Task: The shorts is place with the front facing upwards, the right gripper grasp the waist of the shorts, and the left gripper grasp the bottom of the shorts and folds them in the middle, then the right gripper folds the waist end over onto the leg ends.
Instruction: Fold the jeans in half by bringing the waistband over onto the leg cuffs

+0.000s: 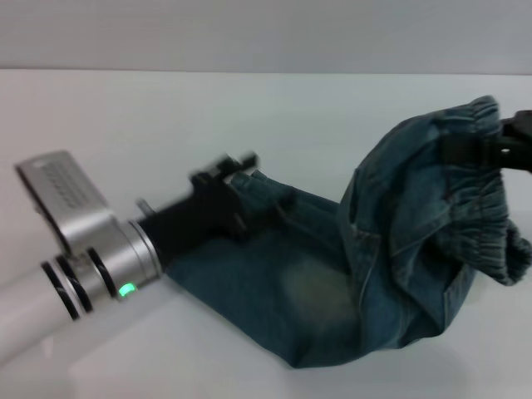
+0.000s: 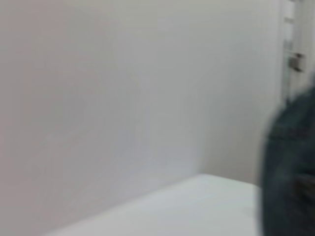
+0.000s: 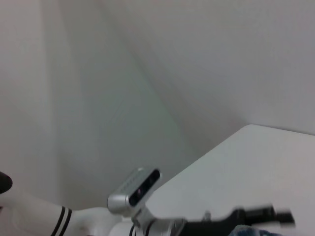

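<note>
My right tool (image 1: 509,143) is clamped on the ruffled waist of the shorts (image 1: 465,179), holding that gathered band up off the table (image 1: 249,108) at the right side of the head view, the denim draping down from it in a loose arch. My left tool (image 1: 229,179) sits at the far end of the garment, its black fingers over the leg ends (image 1: 266,187); it is blurred by motion, but it is open and not pinching the hem. Between the two, the shorts (image 1: 324,283) lie with only their left part on the table, already doubled lengthwise by the look of it, long axis running from the waist at my right to the legs at my left. That axis is what the coming move turns on, as I judge it: the waist must travel leftward along it, over the flat denim, to land on the leg ends. The right arm carries it; the left wrist (image 1: 125,258) lies in that path.
</note>
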You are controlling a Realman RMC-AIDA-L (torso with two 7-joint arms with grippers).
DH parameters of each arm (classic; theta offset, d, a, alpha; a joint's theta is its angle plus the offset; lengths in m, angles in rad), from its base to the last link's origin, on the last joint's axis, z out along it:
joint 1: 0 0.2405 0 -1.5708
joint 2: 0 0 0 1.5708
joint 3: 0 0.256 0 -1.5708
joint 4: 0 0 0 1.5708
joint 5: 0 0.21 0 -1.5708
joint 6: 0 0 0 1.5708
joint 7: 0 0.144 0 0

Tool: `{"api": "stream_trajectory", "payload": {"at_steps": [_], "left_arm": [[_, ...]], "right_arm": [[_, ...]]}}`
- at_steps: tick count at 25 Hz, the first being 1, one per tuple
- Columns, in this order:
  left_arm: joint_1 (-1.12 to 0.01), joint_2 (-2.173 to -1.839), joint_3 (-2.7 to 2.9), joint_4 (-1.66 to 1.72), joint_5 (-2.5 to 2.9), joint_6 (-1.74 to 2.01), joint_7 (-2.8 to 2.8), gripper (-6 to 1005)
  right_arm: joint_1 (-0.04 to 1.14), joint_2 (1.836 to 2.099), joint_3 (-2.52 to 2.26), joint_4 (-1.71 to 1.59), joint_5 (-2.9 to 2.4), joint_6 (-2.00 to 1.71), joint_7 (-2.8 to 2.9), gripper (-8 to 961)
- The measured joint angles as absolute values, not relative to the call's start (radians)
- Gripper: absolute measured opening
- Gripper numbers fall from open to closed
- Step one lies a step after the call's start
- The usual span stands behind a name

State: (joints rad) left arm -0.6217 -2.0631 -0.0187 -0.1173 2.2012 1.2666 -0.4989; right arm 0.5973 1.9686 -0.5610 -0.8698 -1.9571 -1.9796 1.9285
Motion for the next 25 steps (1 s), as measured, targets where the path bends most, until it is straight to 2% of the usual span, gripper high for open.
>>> {"api": "stream_trajectory", "payload": {"at_steps": [9,18,25], "left_arm": [[-0.567,-2.058,-0.362,0.005,2.201,1.358,-0.452,811],[-0.542,-2.056,-0.471,0.023,2.201,1.400,-0.325,811],[-0.541,-2.059,-0.474,0.015,2.200,1.379,-0.262,811]], "right_arm": [[0.634,2.003,-0.716,-0.813,-1.959,-1.822,1.910,62],[0.729,2.041,-0.803,-0.747,-1.960,-1.704,1.901,62],[0.809,2.049,-0.870,-0.697,-1.961,-1.648,1.907,68]]}}
